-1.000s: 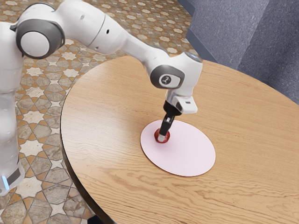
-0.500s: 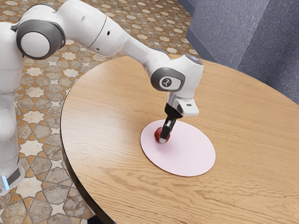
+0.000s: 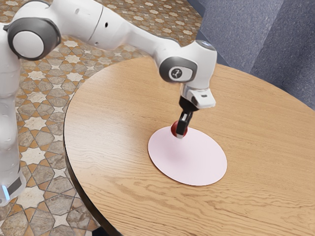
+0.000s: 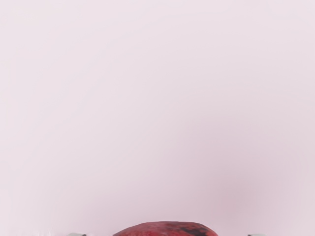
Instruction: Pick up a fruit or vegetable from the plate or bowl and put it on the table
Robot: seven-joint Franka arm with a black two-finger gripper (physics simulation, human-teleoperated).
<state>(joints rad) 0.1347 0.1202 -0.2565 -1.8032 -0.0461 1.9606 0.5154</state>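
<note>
Red fruit (image 4: pixel 160 229), rounded, dark blotches, held in gripper (image 3: pixel 180 134)

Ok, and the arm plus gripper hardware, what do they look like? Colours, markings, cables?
Glossy white arm with rounded links, dark grey joint bands and white caps. The cap nearest the hand has a small dark round emblem. Blue light strip near the base. Black gripper, pale grey fingertips. I see no cables.

We're seeing a round-edged wood table (image 3: pixel 266 147) standing on star-patterned tile floor (image 3: pixel 44 113). Speckled blue-grey wall (image 3: pixel 231 29) is rising beyond, exterior view's right. Soft light is catching the wood.
</note>
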